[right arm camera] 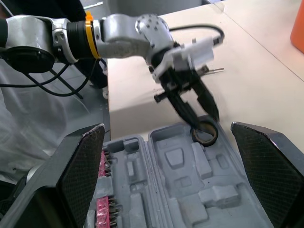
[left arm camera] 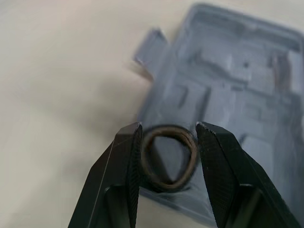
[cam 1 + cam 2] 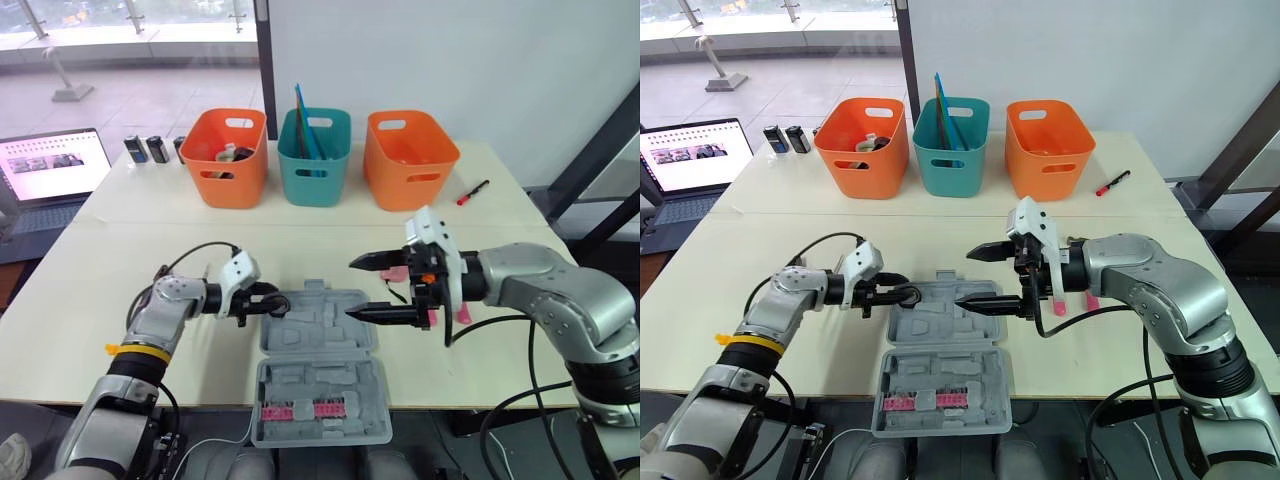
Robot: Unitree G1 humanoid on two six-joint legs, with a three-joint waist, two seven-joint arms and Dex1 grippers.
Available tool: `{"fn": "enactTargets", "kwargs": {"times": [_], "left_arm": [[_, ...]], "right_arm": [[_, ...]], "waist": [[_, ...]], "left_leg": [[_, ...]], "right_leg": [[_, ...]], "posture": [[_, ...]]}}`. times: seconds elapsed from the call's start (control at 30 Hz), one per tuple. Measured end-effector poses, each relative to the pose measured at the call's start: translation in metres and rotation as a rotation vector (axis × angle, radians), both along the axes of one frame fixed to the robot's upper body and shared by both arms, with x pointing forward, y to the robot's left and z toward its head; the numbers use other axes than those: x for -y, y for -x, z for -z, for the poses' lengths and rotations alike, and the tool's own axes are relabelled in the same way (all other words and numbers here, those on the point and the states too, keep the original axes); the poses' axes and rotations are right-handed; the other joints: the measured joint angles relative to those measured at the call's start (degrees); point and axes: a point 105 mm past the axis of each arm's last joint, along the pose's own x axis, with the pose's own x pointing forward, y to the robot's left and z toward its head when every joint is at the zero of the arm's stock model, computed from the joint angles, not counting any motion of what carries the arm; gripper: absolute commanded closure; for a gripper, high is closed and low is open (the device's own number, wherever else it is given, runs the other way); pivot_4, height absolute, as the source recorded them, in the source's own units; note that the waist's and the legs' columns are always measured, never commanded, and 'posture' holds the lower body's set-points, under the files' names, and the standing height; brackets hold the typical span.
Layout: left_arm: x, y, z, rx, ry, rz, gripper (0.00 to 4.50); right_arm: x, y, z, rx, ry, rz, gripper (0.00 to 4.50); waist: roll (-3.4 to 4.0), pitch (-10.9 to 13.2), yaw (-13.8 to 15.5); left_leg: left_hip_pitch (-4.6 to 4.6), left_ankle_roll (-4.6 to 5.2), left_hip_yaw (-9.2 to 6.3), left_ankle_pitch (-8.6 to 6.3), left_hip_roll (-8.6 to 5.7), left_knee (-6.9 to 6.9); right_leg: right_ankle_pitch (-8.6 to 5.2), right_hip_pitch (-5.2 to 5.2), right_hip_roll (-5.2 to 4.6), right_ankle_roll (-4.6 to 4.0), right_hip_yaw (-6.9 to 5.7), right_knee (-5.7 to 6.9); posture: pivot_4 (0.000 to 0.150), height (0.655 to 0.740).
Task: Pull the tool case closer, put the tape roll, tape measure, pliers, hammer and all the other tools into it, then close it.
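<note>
Tool case [image 3: 330, 345], head view: lies open at the near edge of the surface [image 3: 120, 290], with a pink bit strip [image 3: 300, 410] in its nearer half. Left end effector [image 3: 272, 303] hangs at the left rim of the far half. Right end effector [image 3: 350, 288] hovers over that half, spread and empty.

Left wrist view: both fingers pinch the tape roll [image 2: 168, 159], squeezed slightly oval, just above a corner of the case.

Right wrist view: the roll sits over a corner recess.

Step in hand, as judged: stowing the tape roll. The next move calls for lowering it into a recess, then letting go.
</note>
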Motion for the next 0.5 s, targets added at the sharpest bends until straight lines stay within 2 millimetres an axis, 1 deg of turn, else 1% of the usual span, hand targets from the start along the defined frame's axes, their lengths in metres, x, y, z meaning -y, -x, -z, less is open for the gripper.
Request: {"fn": "enactTargets", "kwargs": {"times": [0.07,0.13,0.27,0.5], "left_arm": [[0.0029,-0.001,0.0029,0.008,-0.019,0.017,2.6],[0.0012,-0.0026,0.0077,0.007,-0.045,0.014,2.6],[0.0046,-0.0066,0.0095,0.023,-0.069,0.016,2.6],[0.0057,-0.0046,0.0094,0.039,-0.06,0.005,2.6]], "right_arm": [[0.0,-0.0001,0.0,0.0,0.0,0.0,0.0],[0.0002,-0.0005,0.0001,-0.001,-0.001,0.002,0.0],[0.0005,-0.0032,0.0013,-0.003,-0.001,0.014,0.0],[-0.0009,-0.0049,-0.0007,0.01,0.005,0.01,0.0]], "waist": [[0.0,0.0,0.0],[0.0,0.0,0.0],[0.05,0.0,0.0],[0.07,0.0,0.1]], "left_leg": [[0.0,0.0,0.0,0.0,0.0,0.0],[0.0,0.0,0.0,0.0,0.0,0.0],[0.05,0.01,0.0,-0.01,0.0,0.02],[0.08,0.01,-0.01,-0.01,0.0,0.07]], "right_leg": [[0.0,0.0,0.0,0.0,0.0,0.0],[0.0,0.0,0.0,0.0,0.0,0.0],[0.0,0.06,0.0,0.0,0.0,0.0],[0.0,0.13,0.0,-0.01,0.0,0.0]], "posture": [[0.15,0.7344],[0.15,0.7344],[0.15,0.7344],[0.15,0.7344]]}}
